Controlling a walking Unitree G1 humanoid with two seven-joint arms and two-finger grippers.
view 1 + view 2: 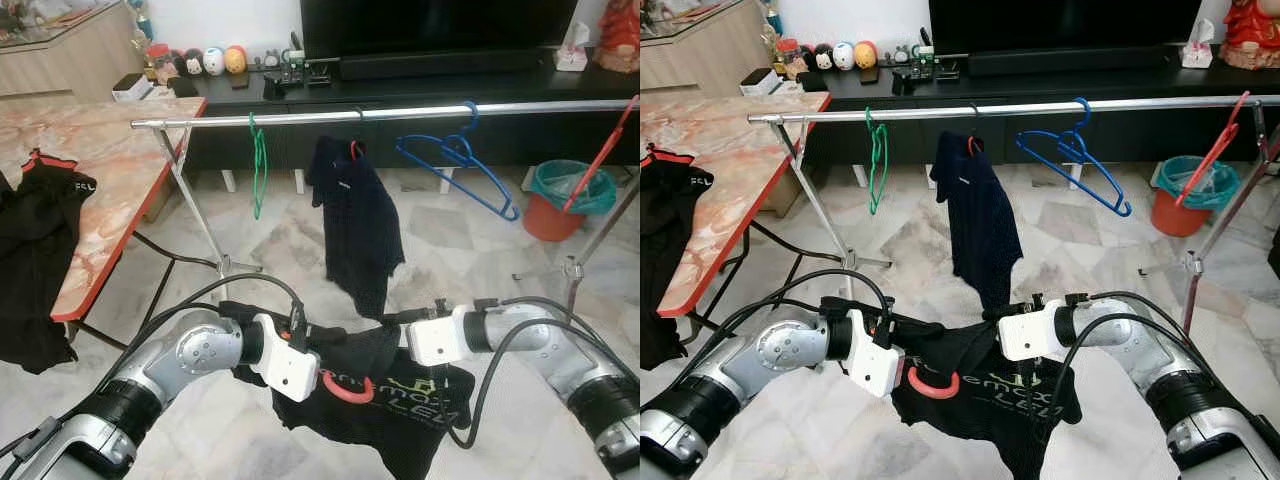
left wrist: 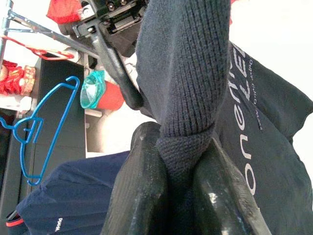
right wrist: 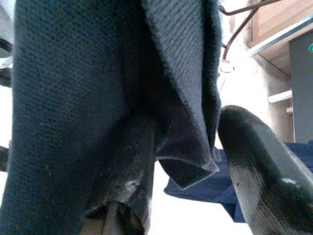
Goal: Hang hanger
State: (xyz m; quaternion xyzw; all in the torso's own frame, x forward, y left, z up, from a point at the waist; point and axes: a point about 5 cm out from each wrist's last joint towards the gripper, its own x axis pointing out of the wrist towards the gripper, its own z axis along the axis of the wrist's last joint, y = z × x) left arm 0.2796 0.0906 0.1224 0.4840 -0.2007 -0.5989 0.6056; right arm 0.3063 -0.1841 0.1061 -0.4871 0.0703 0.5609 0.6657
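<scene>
Left gripper (image 2: 168, 191) clenching a fold of the black shirt (image 1: 400, 405), with the red hanger (image 1: 347, 390) sitting in the shirt just beside that wrist. Right gripper (image 3: 195, 161) pinching the other side of the same shirt, fabric caught between spread fingers. Beyond, hanging from the rail (image 1: 400, 112): green hanger (image 1: 258, 160), navy shirt (image 1: 358, 220), blue hanger (image 1: 455, 160).

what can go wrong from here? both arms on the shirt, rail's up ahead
1. The left gripper pinches only a thin ribbed edge of the black shirt, so the cloth could slip out on the lift.
2. In the right wrist view, one right gripper finger looks clear of the cloth, so that grip may be weak.
2. The red hanger hook sits low between the arms, far under the rail, and may swing before hooking.
</scene>
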